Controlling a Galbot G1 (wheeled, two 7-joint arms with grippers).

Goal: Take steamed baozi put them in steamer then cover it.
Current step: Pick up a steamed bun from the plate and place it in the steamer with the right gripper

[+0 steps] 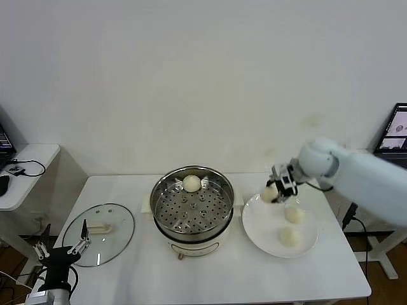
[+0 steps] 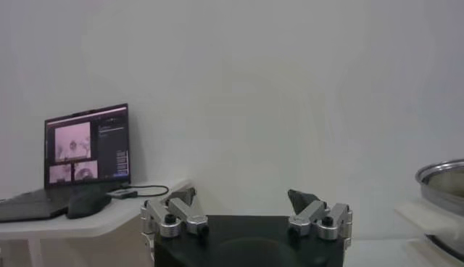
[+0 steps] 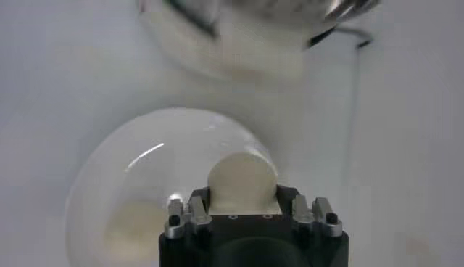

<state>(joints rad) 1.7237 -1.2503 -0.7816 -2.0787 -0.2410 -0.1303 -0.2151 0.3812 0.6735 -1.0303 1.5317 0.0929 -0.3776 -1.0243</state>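
Observation:
My right gripper (image 1: 275, 192) is shut on a cream-white baozi (image 1: 269, 192) and holds it just above the back left rim of the white plate (image 1: 261, 222). In the right wrist view that baozi (image 3: 242, 178) sits between the jaws of the right gripper (image 3: 242, 194). Two more baozi (image 1: 294, 215) (image 1: 288, 236) lie on the plate. One baozi (image 1: 191, 183) rests at the back of the perforated tray in the steamer (image 1: 192, 219). The glass cover (image 1: 98, 234) lies flat to the left of the steamer. Parked by the table's front left corner, my left gripper (image 1: 60, 249) is open and empty.
A side table (image 1: 28, 159) with cables stands at the far left, with a laptop (image 2: 87, 145) on it in the left wrist view. A screen (image 1: 397, 130) stands at the far right. The steamer's white base (image 3: 239, 51) lies just to the left of the plate (image 3: 145, 159).

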